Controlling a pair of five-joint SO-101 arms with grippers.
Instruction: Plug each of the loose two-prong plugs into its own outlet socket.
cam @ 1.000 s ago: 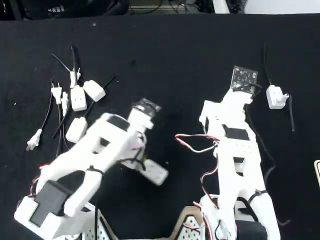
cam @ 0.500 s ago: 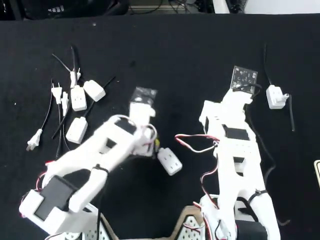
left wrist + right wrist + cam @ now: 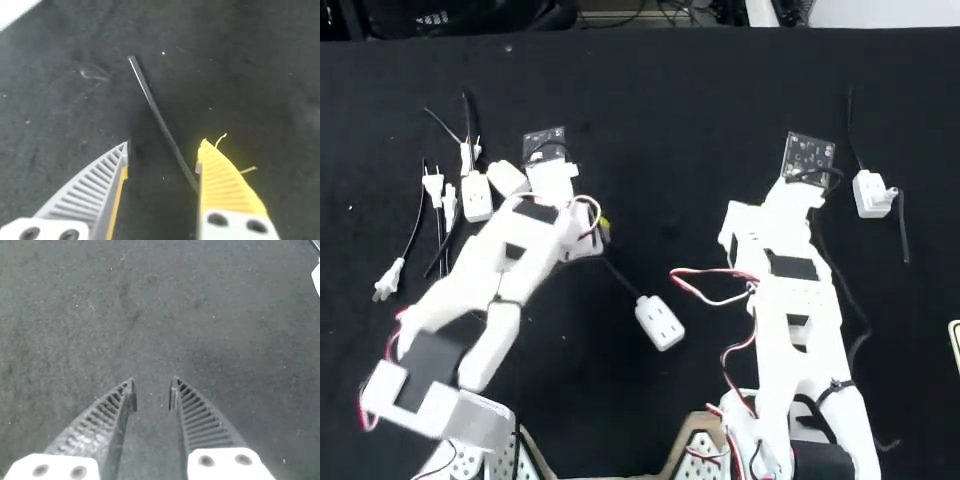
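The left fingers (image 3: 220, 175) stand wide, with a thin black cord (image 3: 150, 97) lying between them on the tabletop (image 3: 260, 60). Closing here risks pinching the cord rather than a plug and dragging the lone outlet socket askew. The right fingers (image 3: 200, 415), narrowly parted, hover well apart from it.

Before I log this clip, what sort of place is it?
Probably a robotics lab bench: a white left arm and right arm side by side at a black table, with white outlet sockets and loose plugs laid out.
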